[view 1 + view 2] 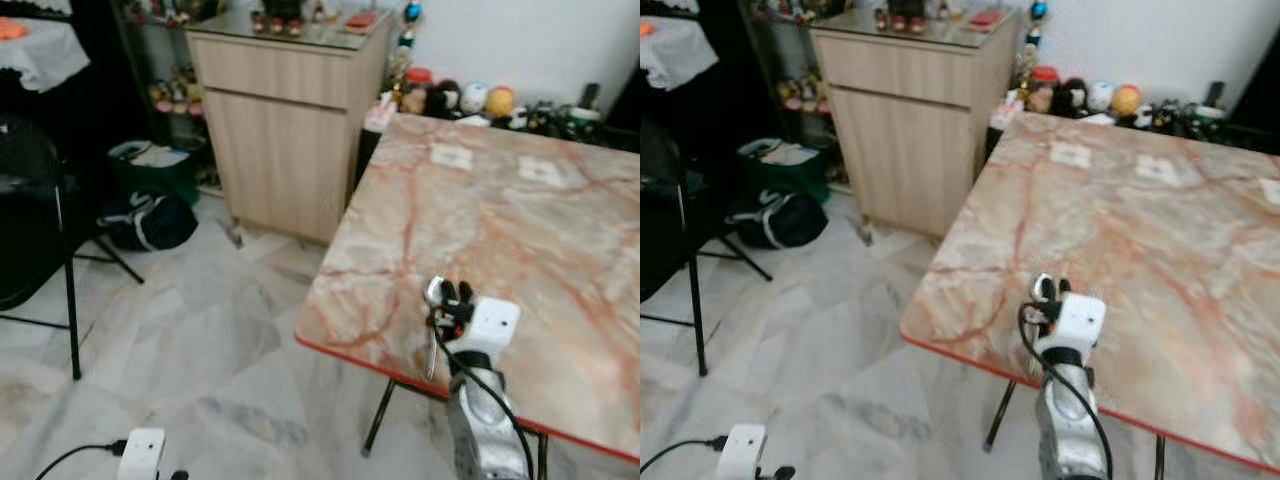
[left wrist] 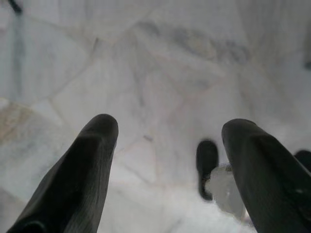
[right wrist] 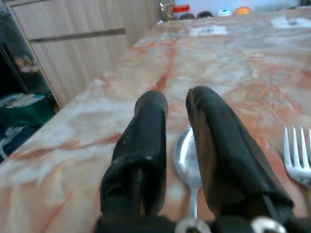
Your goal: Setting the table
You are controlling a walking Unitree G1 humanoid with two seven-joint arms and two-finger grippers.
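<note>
Right wrist view is giving you a silver fork [image 3: 297, 154] lying beside the right gripper [image 3: 177, 104], whose nearly closed fingers are pinching a shiny metal spoon [image 3: 187, 156] near the pink marble table's red edge [image 1: 340, 352]. Left gripper [image 2: 170, 128] is hanging spread and empty over pale floor tiles [image 1: 200, 330].

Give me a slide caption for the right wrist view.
Right gripper holds a spoon between its fingers above the marble table, a fork beside it.
</note>
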